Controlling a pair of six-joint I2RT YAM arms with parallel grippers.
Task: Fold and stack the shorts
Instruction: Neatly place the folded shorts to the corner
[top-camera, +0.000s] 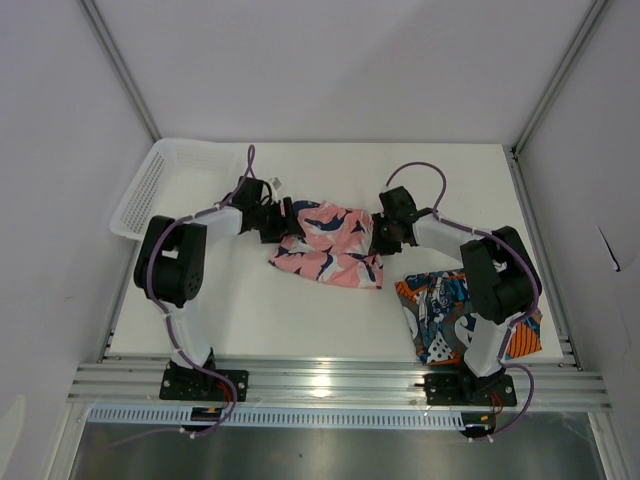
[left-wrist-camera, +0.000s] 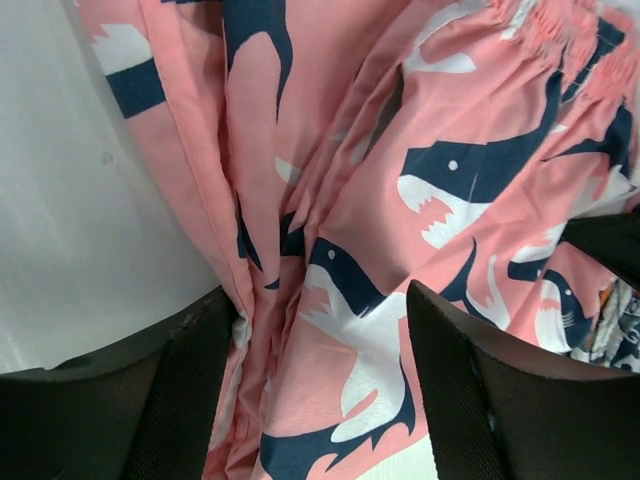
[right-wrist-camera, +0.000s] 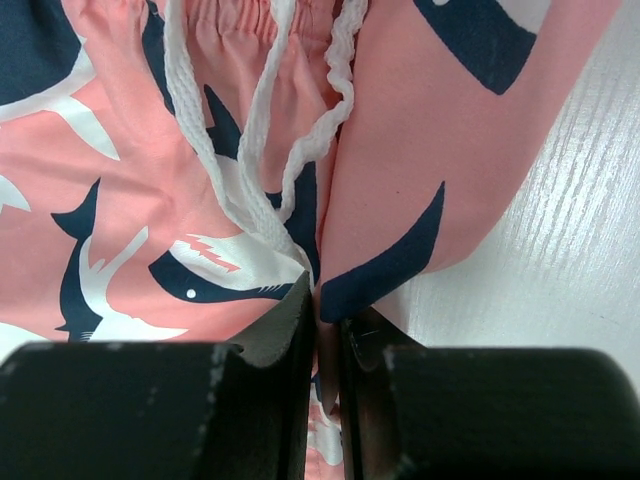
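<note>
Scanning from the near edge of the table (top-camera: 250, 310): the printed shorts (top-camera: 432, 310) lie bunched at the near right corner, partly under the right arm's base link, apparently not yet squared up, though how far they are folded I cannot tell. Further in, mid-table, the pink shorts (top-camera: 330, 245) lie spread between the two arms, creased lengthwise, waistband and white drawstring (right-wrist-camera: 240, 205) toward the right end. The right gripper (right-wrist-camera: 325, 320) is pinched tight on a fold of pink fabric just below the drawstring. The left gripper (left-wrist-camera: 315, 330) stands at the opposite end with its jaws wide apart, straddling a ridge of cloth without clamping it. Step in hand, as I read it: folding the pink pair, one end gripped, the other not. The next move calls for the left jaws either to close on that ridge or to clear it, so the fabric can be carried over flat rather than dragged into a heap. Far left, the white basket (top-camera: 150, 190) sits against the wall, well apart from both pairs.
</note>
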